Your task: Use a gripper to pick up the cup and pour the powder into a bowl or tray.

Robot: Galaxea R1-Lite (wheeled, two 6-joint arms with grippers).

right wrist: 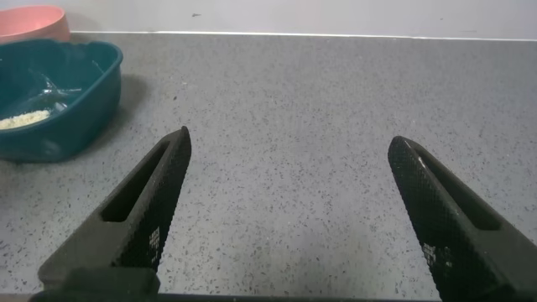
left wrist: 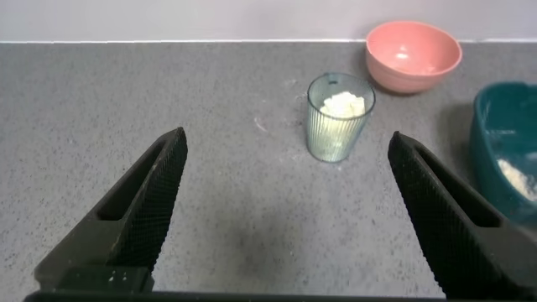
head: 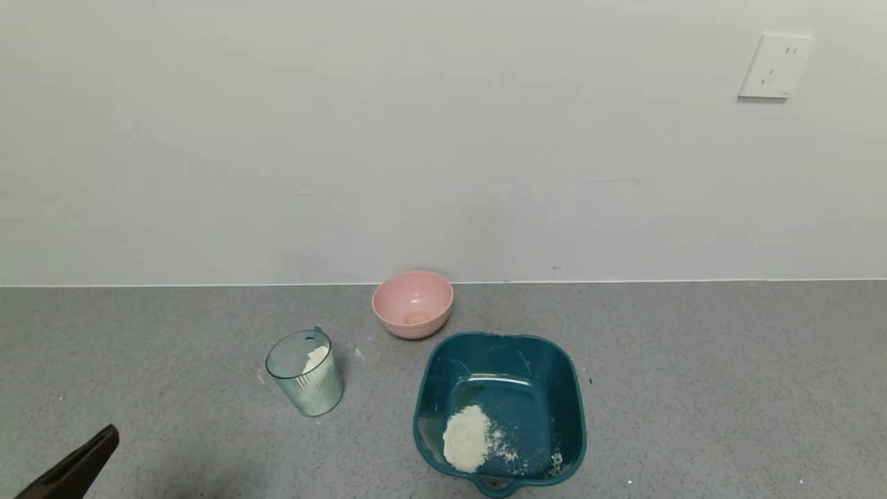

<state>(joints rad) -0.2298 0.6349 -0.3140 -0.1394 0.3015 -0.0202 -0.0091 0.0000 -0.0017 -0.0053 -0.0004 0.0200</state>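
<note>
The cup (head: pixel 305 373) with powder (head: pixel 315 357) is stood at 9 o'clock from the tub (head: pixel 500 412). Both end effectors, left (left wrist: pixel 285 210) and right (right wrist: pixel 289 214), are held wide open, nothing gripped.

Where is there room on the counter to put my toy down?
The widest bare counter lies right of the teal tub. More bare room lies left of the ribbed cup, out to the open left gripper. It's crowded in the middle, where cup, pink bowl and tub sit close together.
</note>
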